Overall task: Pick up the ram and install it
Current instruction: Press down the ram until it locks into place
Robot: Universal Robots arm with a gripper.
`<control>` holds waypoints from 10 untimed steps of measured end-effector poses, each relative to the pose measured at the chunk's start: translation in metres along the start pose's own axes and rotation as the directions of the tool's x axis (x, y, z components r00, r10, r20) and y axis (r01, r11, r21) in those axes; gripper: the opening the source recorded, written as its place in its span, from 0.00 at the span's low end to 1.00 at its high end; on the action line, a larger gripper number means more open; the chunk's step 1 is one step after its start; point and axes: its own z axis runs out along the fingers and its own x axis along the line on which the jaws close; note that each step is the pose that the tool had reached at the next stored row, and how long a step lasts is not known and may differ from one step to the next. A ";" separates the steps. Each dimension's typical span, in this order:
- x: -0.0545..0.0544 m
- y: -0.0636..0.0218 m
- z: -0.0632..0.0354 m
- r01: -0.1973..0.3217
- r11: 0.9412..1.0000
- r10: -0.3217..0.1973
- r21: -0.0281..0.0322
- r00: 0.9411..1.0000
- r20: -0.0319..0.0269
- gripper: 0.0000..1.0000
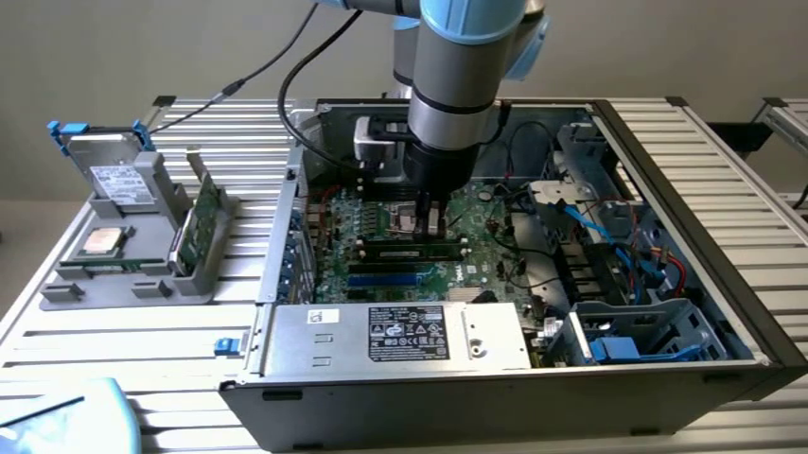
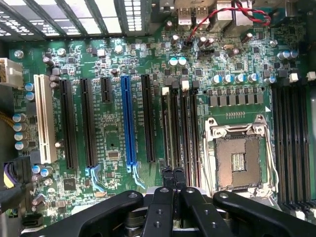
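End effector point(image 1: 427, 225): in the centre of the exterior view, hanging straight down inside the open computer case, fingertips clenched together with nothing between them, just above the board.
Fingertips point(image 2: 173, 177): low in the centre of the wrist view, pressed shut over the memory slots point(image 2: 180, 126) beside the processor socket point(image 2: 239, 160).
Ram point(image 1: 407, 252): a slim dark strip lying across the motherboard point(image 1: 378, 227) in the middle of the exterior view, just below the end effector and apart from it; whether it is fully seated I cannot tell.
Computer case point(image 1: 657, 170): open-topped, filling the middle and right of the exterior view; its walls close in on all sides around the arm.
Power supply point(image 1: 404, 333): silver box along the lower edge of the case, bounding the board on that side.
Cables point(image 1: 631, 248): blue and red, crowding the right half of the case near the drive bays.
Holder tray point(image 1: 127, 255): grey, at the left of the exterior view on the counter point(image 1: 707, 104), well apart from the case, carrying green cards point(image 1: 189, 227) on edge and a square silver chip point(image 1: 104, 241).
Open room: clear space above the case; tight margins beside the arm inside it.
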 end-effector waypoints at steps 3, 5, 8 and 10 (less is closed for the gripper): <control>0.000 0.0000 0.0000 -0.041 0.999 0.041 0.003 0.999 0.003 0.11; 0.000 0.0000 0.0000 -0.070 0.998 0.070 0.005 0.998 0.005 0.11; 0.000 0.0000 0.0001 -0.115 0.993 0.115 0.008 0.993 0.008 0.11; 0.000 0.0001 0.0001 -0.132 0.991 0.132 0.009 0.991 0.009 0.11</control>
